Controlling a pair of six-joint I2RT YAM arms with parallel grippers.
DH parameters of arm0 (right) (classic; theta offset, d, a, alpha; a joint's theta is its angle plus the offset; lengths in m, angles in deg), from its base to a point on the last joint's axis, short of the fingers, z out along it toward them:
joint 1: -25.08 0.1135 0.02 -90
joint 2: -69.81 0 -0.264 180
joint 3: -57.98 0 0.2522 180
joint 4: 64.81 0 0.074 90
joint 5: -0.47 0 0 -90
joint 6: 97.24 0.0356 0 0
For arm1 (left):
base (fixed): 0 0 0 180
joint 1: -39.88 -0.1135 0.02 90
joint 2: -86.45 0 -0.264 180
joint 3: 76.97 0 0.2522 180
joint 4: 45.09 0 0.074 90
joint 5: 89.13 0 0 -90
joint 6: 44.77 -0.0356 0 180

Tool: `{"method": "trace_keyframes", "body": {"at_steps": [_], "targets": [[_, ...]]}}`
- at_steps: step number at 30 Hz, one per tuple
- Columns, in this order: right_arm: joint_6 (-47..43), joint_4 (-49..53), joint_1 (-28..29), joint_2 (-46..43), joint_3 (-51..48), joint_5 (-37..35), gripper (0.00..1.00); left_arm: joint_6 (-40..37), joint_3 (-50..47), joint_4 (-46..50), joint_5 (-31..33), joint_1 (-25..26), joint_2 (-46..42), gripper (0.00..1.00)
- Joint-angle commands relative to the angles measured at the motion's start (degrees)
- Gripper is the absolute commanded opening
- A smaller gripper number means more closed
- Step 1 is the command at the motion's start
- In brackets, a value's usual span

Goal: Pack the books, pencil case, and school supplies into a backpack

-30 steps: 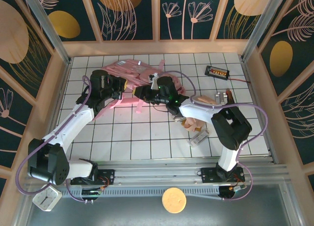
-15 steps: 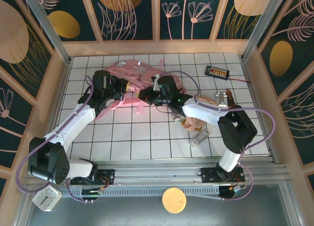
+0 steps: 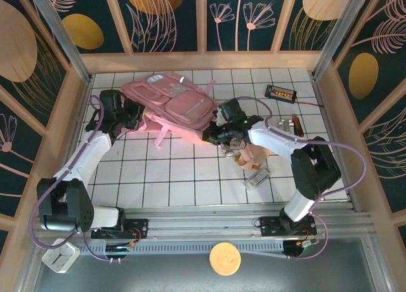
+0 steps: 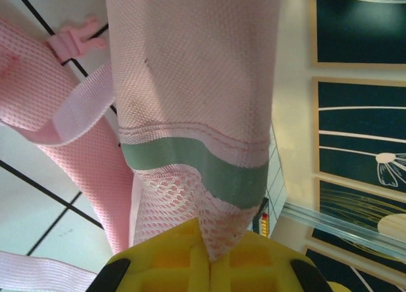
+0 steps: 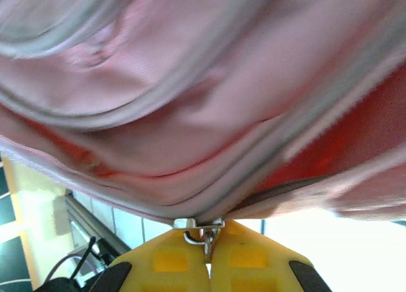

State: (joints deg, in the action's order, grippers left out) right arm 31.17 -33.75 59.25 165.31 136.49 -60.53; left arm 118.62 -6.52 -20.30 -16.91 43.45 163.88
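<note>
The backpack [image 3: 171,105] has been pulled out wide at the table's [image 3: 177,178] back, left gripper [image 4: 208,260] pinching its mesh [image 4: 184,197], right gripper [image 5: 208,257] pinching its zip tab [image 5: 203,233], so it looks ready to open.

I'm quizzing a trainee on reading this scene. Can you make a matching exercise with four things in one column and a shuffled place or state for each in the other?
Things:
1. backpack
2. left gripper
3. right gripper
4. black gadget

Places or states:
A. shut on a metal zipper pull
B. near the far right corner of the table
C. pink, lying on the table's far half
D. shut on pink mesh

Pairs: 1-C, 2-D, 3-A, 4-B
</note>
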Motion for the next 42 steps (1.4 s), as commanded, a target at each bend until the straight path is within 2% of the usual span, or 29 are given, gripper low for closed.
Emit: {"method": "trace_keyframes", "body": {"at_steps": [1, 4, 5, 6, 7, 10, 13, 14, 17, 20, 23, 27, 33, 38, 42], "targets": [[-6.61, 8.81, -2.53, 0.95, 0.95, -0.62, 0.0, -7.67, 1.71, -2.06, -1.52, -3.86, 0.95, 0.0], [-7.92, 8.7, -2.53, 2.65, 2.96, 0.52, 0.0, -11.85, 2.82, -0.63, -4.8, -5.84, 4.1, 0.02], [-7.68, 8.48, -2.49, 3.29, 3.83, 1.09, 0.0, -13.2, 3.66, 0.61, -5.43, -6.03, 5.32, 0.15], [-7.42, 8.36, -2.42, 3.95, 4.87, 1.53, 0.0, -14.14, 4.12, 1.2, -6.11, -6.03, 6.0, 0.34], [-7.08, 8.21, -1.76, 4.63, 5.79, 1.87, 0.0, -14.19, 3.93, 0.99, -6.81, -6.03, 6.02, 0.45], [-5.22, 7.02, 0.33, 6.53, 8.27, 3.65, 0.0, -13.72, 1.01, 0.21, -7.62, -6.03, 3.02, 0.68], [-3.81, 5.69, 1.79, 8.1, 10.59, 5.33, 0.0, -14.25, -3.17, 2.8, -8.51, -5.84, -1.17, 0.95], [-3.7, 5.64, 2.23, 8.69, 11.53, 5.74, 0.0, -14.18, -4.86, 3.55, -8.96, -5.77, -3.15, 0.98], [-3.79, 6.08, 2.99, 9.96, 13.82, 6.46, 0.0, -12.5, -9.61, 5.41, -9.57, -4.33, -9.38, 0.99], [-3.62, 6.32, 3.45, 10.64, 14.84, 7.5, 0.0, -9.29, -13.42, 6.28, -9.22, -0.52, -14.26, 0.99], [-3.94, 7.69, 4.03, 11.3, 16.37, 7.74, 0.0, -1.37, -19.31, 1.38, -9.18, 2.7, -19.75, 0.99], [-3.73, 8.89, 4.98, 11.91, 18.95, 8.33, 0.0, 7.69, -25.97, -4.23, -9.62, 4.13, -24.75, 0.99], [-3.63, 10.68, 7.24, 13.75, 23.03, 8.8, 0.0, 11.66, -25.43, -6.07, -8.06, 8.86, -26.14, 0.99], [-3.26, 11.65, 8.22, 14.61, 25.38, 8.98, 0.0, 17.18, -24.95, -10.41, -4.13, 14.95, -24.07, 0.99], [-2.79, 11.69, 9.02, 14.46, 26.13, 8.54, 0.0, 20.31, -25.52, -14.75, -2.43, 16.96, -21.52, 0.99]]}}
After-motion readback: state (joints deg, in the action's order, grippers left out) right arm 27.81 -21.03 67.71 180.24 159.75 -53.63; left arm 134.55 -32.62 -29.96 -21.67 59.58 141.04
